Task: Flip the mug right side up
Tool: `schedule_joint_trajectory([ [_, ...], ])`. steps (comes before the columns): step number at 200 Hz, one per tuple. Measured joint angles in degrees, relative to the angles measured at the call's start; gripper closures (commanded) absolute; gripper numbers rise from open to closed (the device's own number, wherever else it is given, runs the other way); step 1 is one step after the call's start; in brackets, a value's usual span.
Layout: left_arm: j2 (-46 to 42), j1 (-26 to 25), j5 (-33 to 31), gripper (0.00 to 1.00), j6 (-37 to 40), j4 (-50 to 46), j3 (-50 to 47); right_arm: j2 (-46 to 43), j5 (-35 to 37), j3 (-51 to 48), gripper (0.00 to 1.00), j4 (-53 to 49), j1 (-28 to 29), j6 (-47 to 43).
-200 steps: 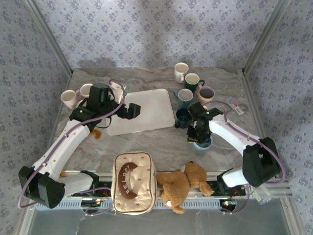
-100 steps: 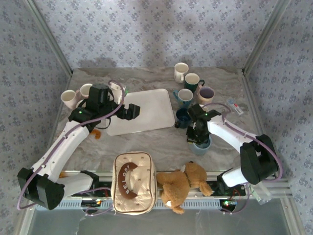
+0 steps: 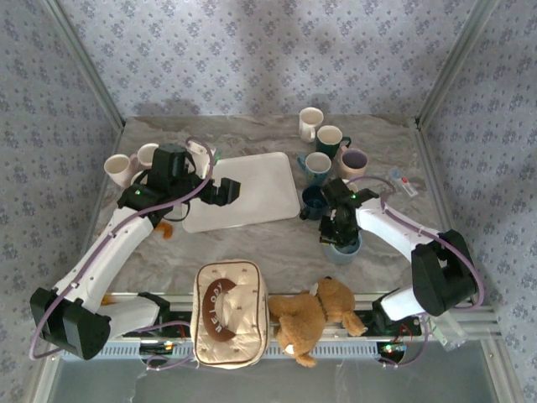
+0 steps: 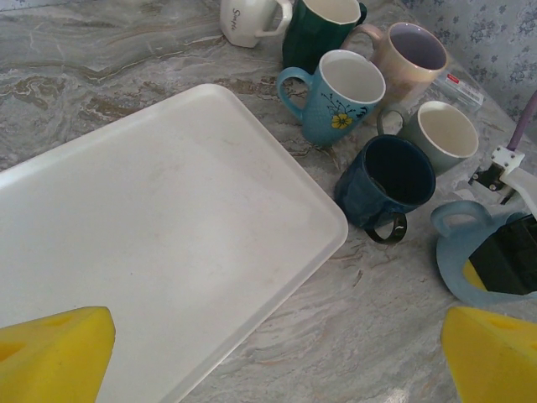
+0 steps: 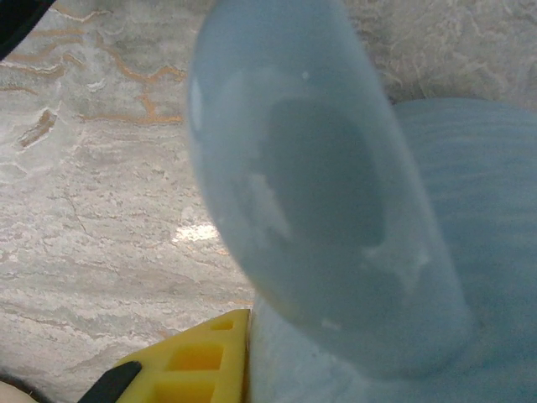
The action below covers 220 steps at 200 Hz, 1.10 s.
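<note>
Shifted slightly inward, right pincer [image 3: 339,235] clamps the glossy pale-blue mug [image 5: 327,201]; left pincer [image 4: 273,357] stands wide open.

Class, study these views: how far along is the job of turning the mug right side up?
Done: the right fingers are clamped on the light blue mug. In hand: setting the mug down, its mouth now facing up. Left: release it and back away. The left fingers hang open over the white tray.
</note>
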Motion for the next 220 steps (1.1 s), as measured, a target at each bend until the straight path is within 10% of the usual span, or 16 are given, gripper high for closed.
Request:
schedule_joint_trajectory([
  [112, -0.7, 0.0, -1.5, 0.01, 0.0, -0.5, 0.0, -2.6, 0.2, -0.4, 0.69, 0.5, -0.2, 0.0],
  [220, -1.5, 0.0, -2.8, 0.00, 0.0, 0.1, -0.7, -27.6, 6.8, 3.5, 0.61, -5.4, -2.4, -2.7],
])
